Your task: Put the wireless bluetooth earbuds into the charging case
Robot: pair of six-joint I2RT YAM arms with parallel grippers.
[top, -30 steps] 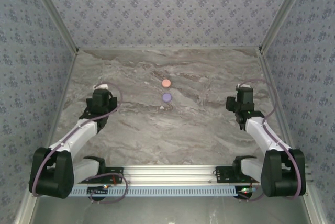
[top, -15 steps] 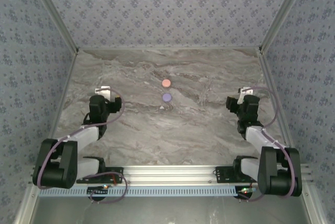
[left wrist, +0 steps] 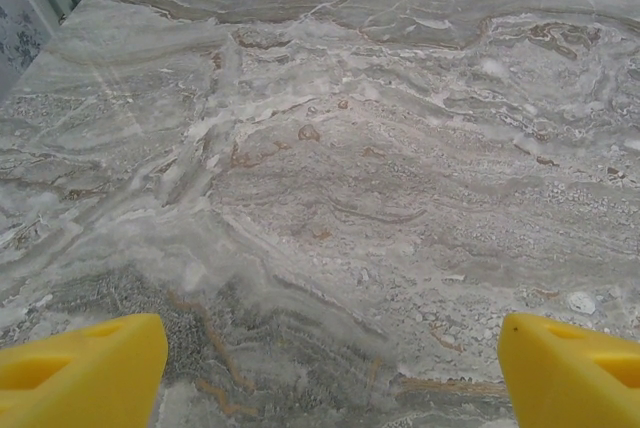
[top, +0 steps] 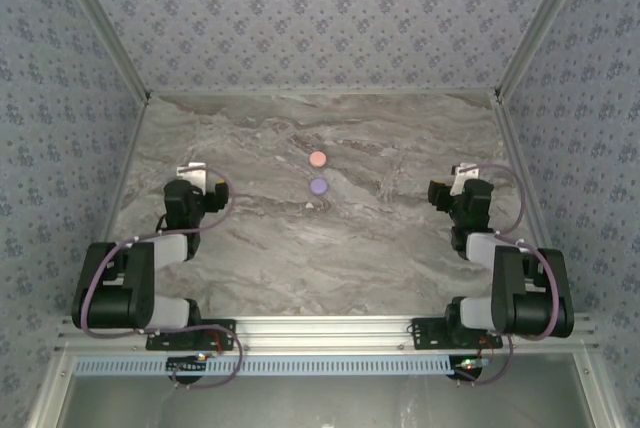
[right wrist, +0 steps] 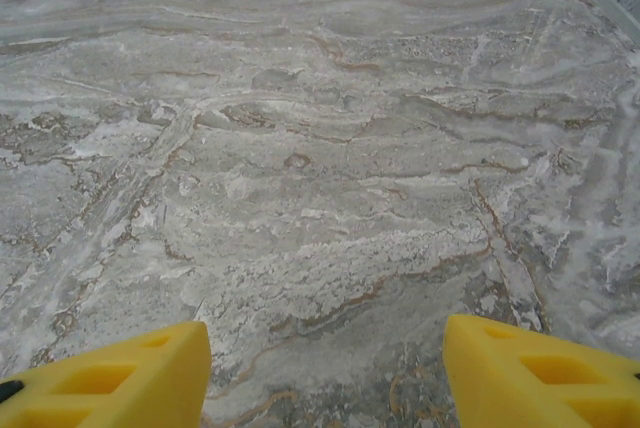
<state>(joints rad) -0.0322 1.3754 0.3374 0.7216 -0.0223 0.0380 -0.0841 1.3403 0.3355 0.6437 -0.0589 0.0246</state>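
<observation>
**Work surface.** Grey-brown veined marble-pattern table [top: 400, 238], enclosed on three sides by blue floral-print walls [top: 320, 18].

**Arms.** The left arm [top: 120, 283] and right arm [top: 520, 288] each stand folded close to their bases, at opposite sides of the table. Both are well apart from the items at centre.

**Tools.** The left gripper [left wrist: 330, 333] is spread wide. Its yellow fingers [left wrist: 80, 368] sit in the bottom corners of the wrist view with only bare marble between them. The right gripper [right wrist: 325, 333] is also parted and holds nothing. Its yellow fingers [right wrist: 540, 368] stand somewhat closer together than those on the left.

**Task items.** A round salmon-pink disc [top: 318, 159] and a round purple disc [top: 318, 186] lie near each other mid-table, the pink one farther from the arms. A tiny pale bit [top: 309, 205] lies just beside the purple disc on its near side. This is judged to be an earbud, though it is too small to confirm. No open charging case can be made out, and whether either disc serves as one cannot be told.

**Assessment.** No earbud is picked up or seated, and the approach to the items is judged to have barely begun. The next move calls for a reach to centre and a much narrower jaw setting. A fine pinch on the small piece is needed, and the receiving case must be identified and opened.
</observation>
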